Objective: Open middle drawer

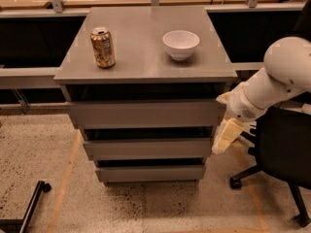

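Cabinet: a low grey cabinet with a flat top (141, 59) stood on a speckled floor (43, 154).
Drawers: three wide grey drawer fronts with no handles sat one under the other.
Middle drawer: the wide, flat, grey middle drawer (148, 148) was the second one down, between the top drawer front (146, 113) and the bottom drawer front (150, 173). It looked pushed in.
Gripper: the cream-coloured gripper (222, 142) hung just beside the right end of the middle drawer, pointing down and to the left. It could not be told if it touched the drawer. It was spread apart.
Arm: the fat white robot arm (274, 79) came in from the right side.
On top: a gold and brown drink can (103, 47) stood on the left. A small white round bowl (181, 44) sat on the right, well apart from the can.
Chair: a black office chair (284, 152) stood on the right, near the arm.
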`<state>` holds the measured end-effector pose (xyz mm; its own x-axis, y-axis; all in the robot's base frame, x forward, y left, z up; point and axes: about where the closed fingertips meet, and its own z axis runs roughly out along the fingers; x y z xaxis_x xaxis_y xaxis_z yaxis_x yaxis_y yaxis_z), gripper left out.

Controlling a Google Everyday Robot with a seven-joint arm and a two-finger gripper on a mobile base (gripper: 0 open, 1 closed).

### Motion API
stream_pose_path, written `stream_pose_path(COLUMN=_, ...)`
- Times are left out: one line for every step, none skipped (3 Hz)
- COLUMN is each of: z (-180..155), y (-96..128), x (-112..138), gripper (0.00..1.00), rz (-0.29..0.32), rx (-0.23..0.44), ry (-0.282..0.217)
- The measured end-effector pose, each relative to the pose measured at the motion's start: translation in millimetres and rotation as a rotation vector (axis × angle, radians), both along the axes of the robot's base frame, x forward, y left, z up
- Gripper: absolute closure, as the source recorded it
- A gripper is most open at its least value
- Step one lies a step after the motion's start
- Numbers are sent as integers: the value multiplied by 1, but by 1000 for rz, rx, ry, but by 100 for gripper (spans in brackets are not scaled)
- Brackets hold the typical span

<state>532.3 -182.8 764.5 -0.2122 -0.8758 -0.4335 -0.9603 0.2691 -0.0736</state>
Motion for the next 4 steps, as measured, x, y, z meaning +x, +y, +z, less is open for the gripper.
stream_pose_path(z=-3, y=1, x=4, gripper=0, rz=-5, rx=4, ry=-9)
stream_pose_path(z=-23, y=3, x=1, gripper=0, rz=-7, rx=28, ry=37)
stream_pose_path(z=-73, y=20, x=15, gripper=0, rz=13, rx=60, ry=101)
stream_pose_path(z=-112, y=25, x=29, gripper=0, rz=-4, rx=104, ry=135)
